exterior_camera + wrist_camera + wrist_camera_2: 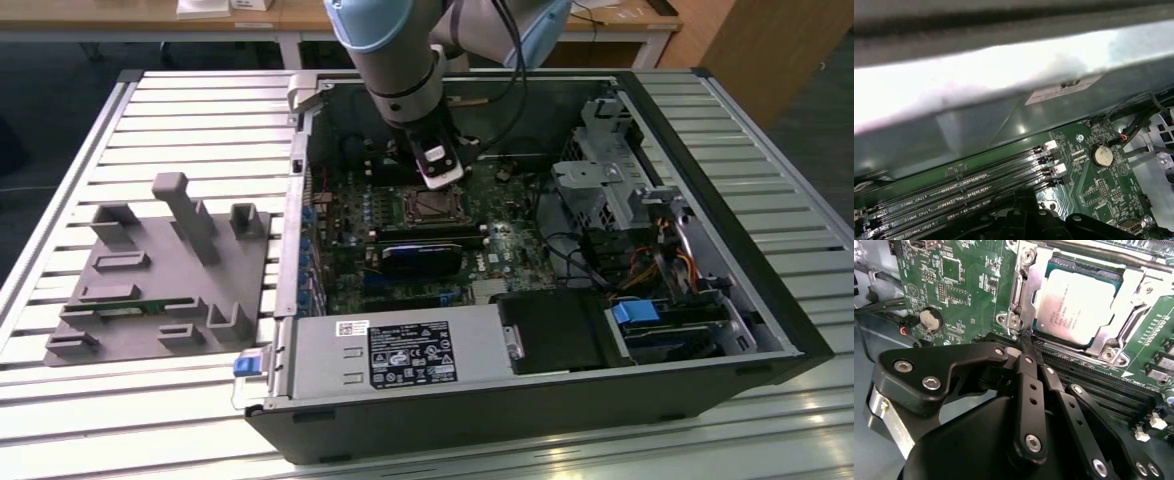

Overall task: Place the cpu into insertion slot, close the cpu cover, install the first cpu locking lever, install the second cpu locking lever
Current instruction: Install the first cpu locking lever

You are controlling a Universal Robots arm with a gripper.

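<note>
Your gripper [1025, 340] is closed, fingertips pinched on nothing, just beside the cpu cover [1026, 277]. The cpu [1076, 302] sits under that cover.

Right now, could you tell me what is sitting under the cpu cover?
In the second wrist view the cpu lies under the cpu cover, its silver top showing through the window. The insertion slot beneath is covered.

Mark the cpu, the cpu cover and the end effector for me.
cpu [1076, 305]: second wrist view, middle of its silver top.
cpu cover [1021, 290]: second wrist view, one side bar of the frame.
end effector [1026, 342]: second wrist view, its closed fingertips.
</note>
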